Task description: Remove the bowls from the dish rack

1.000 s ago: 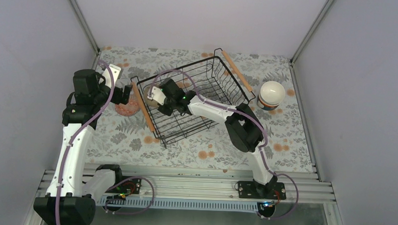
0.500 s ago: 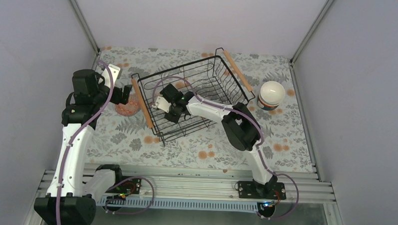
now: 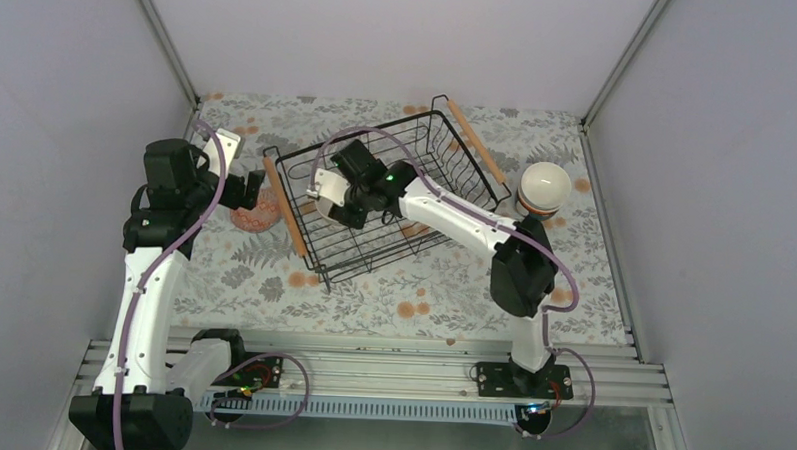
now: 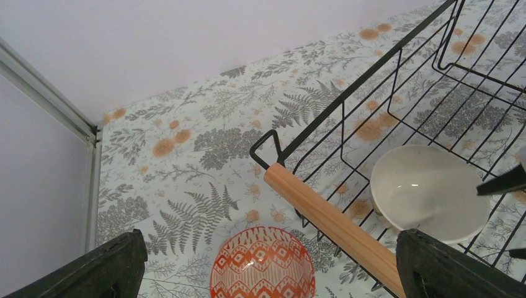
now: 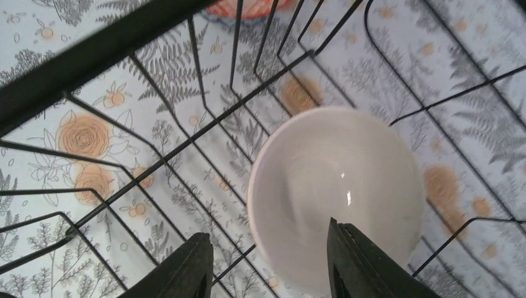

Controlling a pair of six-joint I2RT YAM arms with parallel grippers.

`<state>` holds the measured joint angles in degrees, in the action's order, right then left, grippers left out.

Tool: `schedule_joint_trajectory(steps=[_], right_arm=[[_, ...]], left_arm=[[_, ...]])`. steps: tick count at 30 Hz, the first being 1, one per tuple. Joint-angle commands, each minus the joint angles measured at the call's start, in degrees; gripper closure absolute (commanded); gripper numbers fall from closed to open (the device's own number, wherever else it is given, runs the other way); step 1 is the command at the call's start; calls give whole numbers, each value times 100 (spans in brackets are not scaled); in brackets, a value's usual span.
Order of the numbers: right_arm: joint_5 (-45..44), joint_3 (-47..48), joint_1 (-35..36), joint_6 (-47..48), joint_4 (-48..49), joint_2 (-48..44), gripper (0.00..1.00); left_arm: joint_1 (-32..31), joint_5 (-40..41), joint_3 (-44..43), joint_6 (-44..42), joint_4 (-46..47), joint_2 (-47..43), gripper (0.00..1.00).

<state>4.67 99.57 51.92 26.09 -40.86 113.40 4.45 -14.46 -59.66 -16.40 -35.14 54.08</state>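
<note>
The black wire dish rack (image 3: 474,141) stands askew mid-table. A pale off-white bowl (image 5: 338,192) sits upright on its floor near the left wooden handle (image 4: 329,217). My right gripper (image 5: 270,267) is inside the rack with its jaws apart, one finger outside the bowl's near rim and one over its inside. An orange patterned bowl (image 4: 262,264) sits on the table left of the rack, and my left gripper (image 4: 273,273) hangs wide open above it. At the right, a white bowl (image 3: 543,187) sits upright on top of a stack.
The rack's wires (image 5: 105,49) close in around my right gripper. The floral cloth (image 3: 392,295) covers the table. Grey walls with metal corner posts (image 3: 161,27) enclose it on three sides.
My right gripper's jaws have gone from shut to apart, and it has shifted a little back inside the rack as its elbow swung right. The left arm has not moved.
</note>
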Motion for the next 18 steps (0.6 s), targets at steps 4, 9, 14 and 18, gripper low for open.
schedule_joint_trajectory(steps=[4, 9, 14, 18], right_arm=[[389, 850, -77, 377, -607, 719, 48], [522, 1462, -85, 423, -858, 1348, 47], [523, 1840, -79, 415, -983, 1685, 48], [-4, 1679, -77, 310, -637, 1736, 64]], left_arm=[[63, -178, -31, 50, -46, -97, 0], [81, -185, 27, 41, -16, -158, 0], [98, -191, 60, 32, 7, -178, 0], [100, -198, 46, 25, 7, -172, 0]])
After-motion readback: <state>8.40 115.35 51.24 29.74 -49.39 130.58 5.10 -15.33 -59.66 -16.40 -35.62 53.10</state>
